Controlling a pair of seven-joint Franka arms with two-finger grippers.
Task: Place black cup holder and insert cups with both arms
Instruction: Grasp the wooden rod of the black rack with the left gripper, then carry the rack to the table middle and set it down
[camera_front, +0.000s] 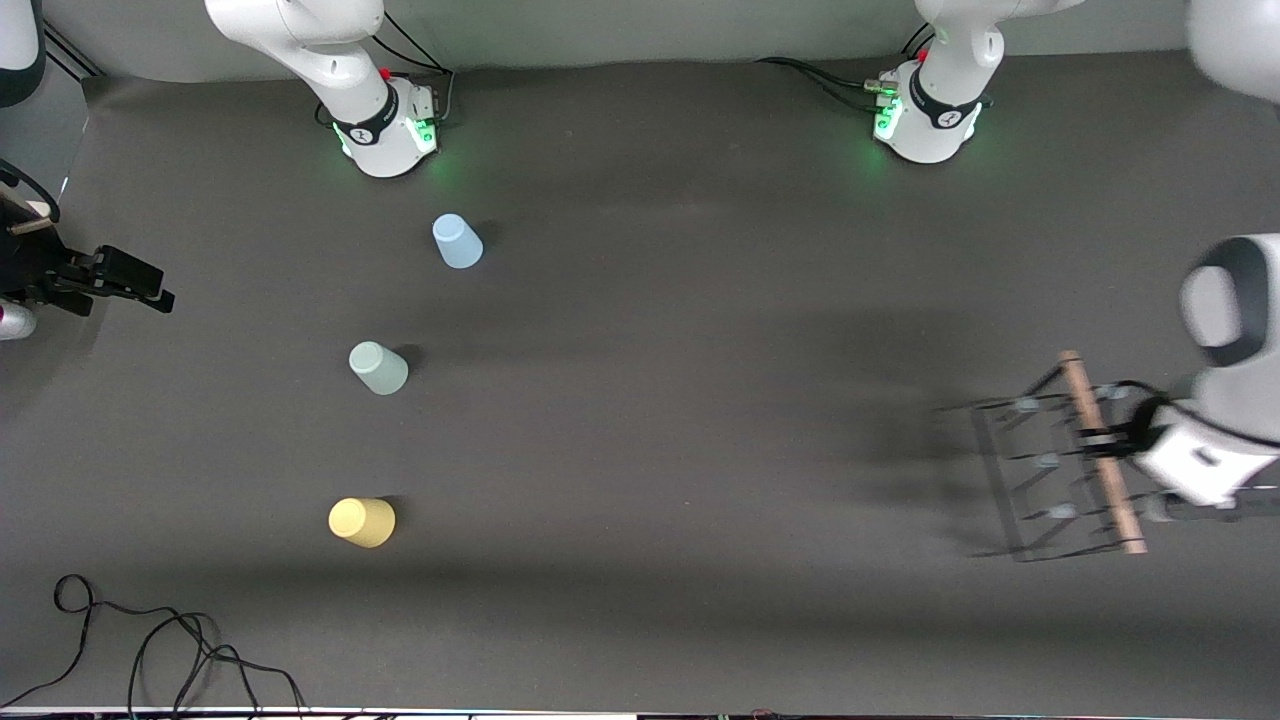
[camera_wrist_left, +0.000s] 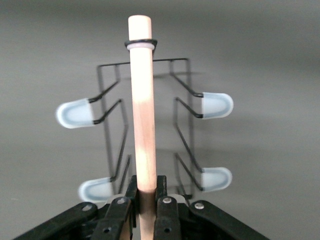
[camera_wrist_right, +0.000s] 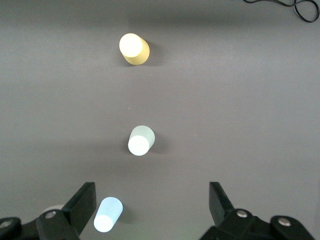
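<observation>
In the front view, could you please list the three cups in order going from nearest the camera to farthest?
Yellow cup → green cup → blue cup. All three stand upside down toward the right arm's end of the table.

Left tool (camera_wrist_left: 145, 207) clamps the wooden rod (camera_wrist_left: 141, 110) — black cup holder (camera_wrist_left: 112, 130) (four pegs visible) below.

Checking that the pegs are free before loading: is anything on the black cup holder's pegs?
No. The pegs seen on the black cup holder are bare; left gripper clamps its wooden handle. Some pegs are out of view.
</observation>
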